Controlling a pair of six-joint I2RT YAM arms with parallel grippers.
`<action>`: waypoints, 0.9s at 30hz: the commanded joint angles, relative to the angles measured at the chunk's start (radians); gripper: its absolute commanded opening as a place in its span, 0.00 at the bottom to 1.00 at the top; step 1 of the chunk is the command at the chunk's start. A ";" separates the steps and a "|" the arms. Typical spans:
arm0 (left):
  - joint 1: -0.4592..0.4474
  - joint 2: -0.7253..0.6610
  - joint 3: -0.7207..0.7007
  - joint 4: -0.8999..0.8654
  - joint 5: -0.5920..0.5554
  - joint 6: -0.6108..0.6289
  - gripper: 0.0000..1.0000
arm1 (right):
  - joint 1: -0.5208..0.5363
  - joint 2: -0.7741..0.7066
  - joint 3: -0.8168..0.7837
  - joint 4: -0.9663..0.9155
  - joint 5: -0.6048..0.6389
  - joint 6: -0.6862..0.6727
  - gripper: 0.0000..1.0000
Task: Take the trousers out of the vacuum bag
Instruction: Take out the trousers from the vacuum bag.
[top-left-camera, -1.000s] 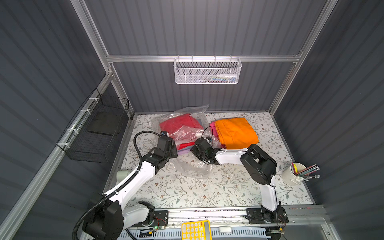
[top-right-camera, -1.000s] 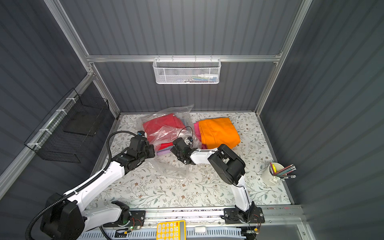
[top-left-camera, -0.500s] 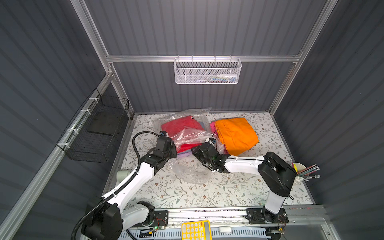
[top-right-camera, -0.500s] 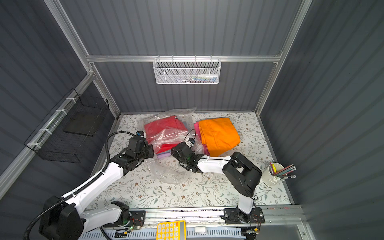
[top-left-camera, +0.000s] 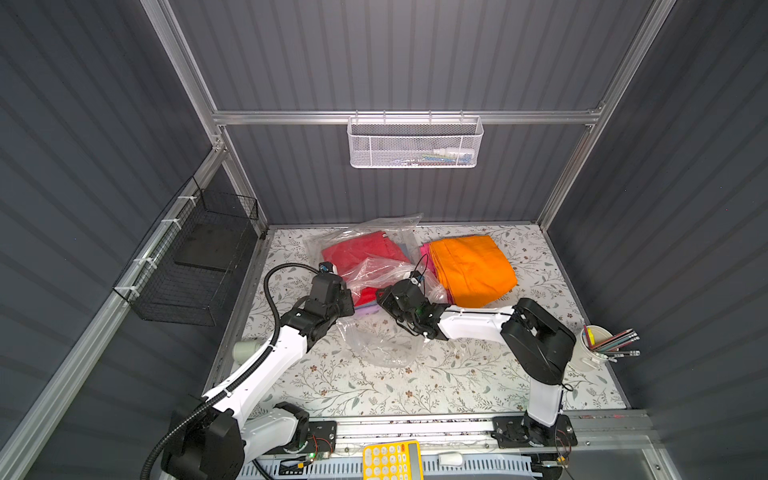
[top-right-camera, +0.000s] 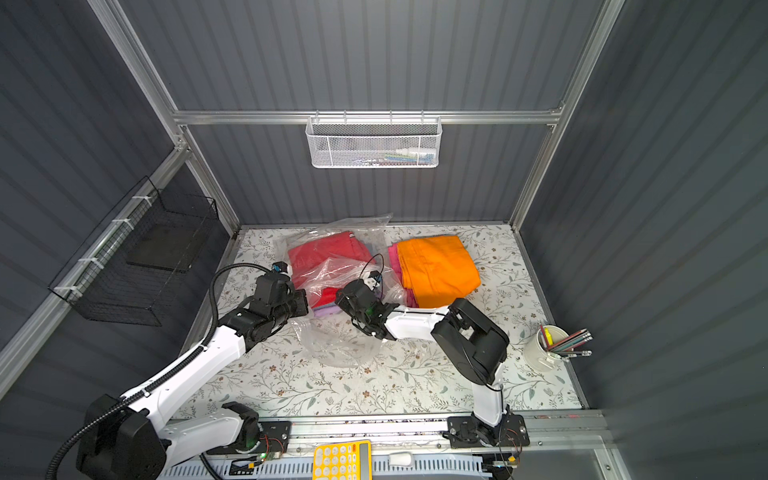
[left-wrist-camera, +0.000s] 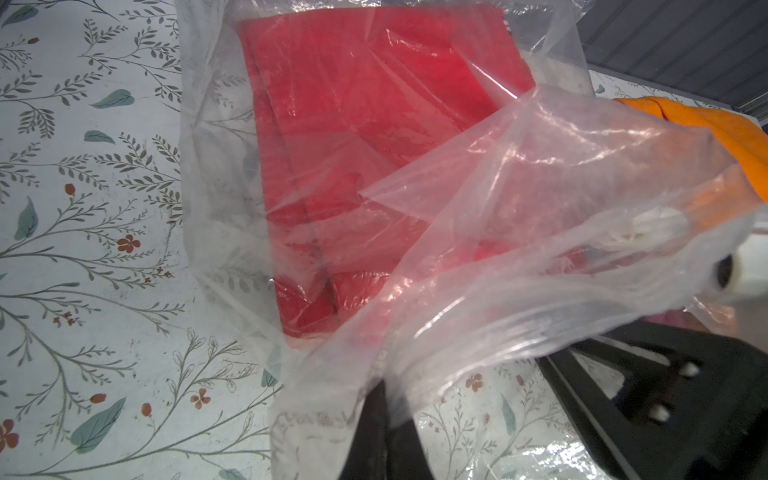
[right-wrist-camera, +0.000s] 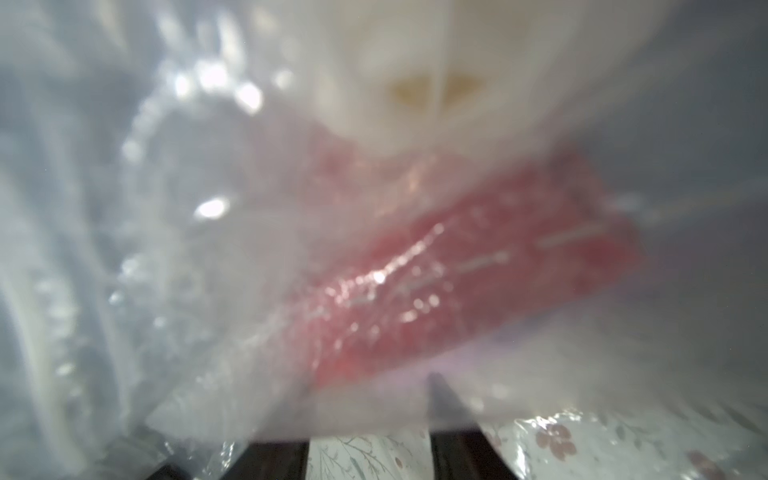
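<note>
**Bag mouth held up, right arm going in for the red pair**

The left gripper (left-wrist-camera: 386, 399) is clamped on the film at the mouth of the vacuum bag (top-left-camera: 382, 345) and holds it off the table (top-left-camera: 457, 374). The right gripper (right-wrist-camera: 365, 449), jaws apart and empty, sits under that lifted film, facing the red trousers (top-left-camera: 361, 253). These lie inside the bag toward the back of the table, with a lilac pair (top-right-camera: 326, 309) showing beneath them. The orange trousers (top-left-camera: 469, 266) are already out, stacked on a pink pair (top-left-camera: 424, 251) just beside the bag. Next, the right gripper likely needs to go deeper, close on cloth alone rather than film, and draw it out while the left gripper holds the bag.
</note>
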 joint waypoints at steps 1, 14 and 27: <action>0.007 -0.024 -0.011 0.005 0.000 0.004 0.00 | -0.020 0.036 0.040 -0.021 0.007 -0.011 0.46; 0.007 -0.020 -0.003 0.003 0.000 0.000 0.00 | -0.044 0.120 0.127 -0.023 0.011 -0.040 0.41; 0.007 -0.016 -0.002 -0.002 -0.011 0.001 0.00 | -0.084 0.080 0.165 -0.033 0.001 -0.101 0.05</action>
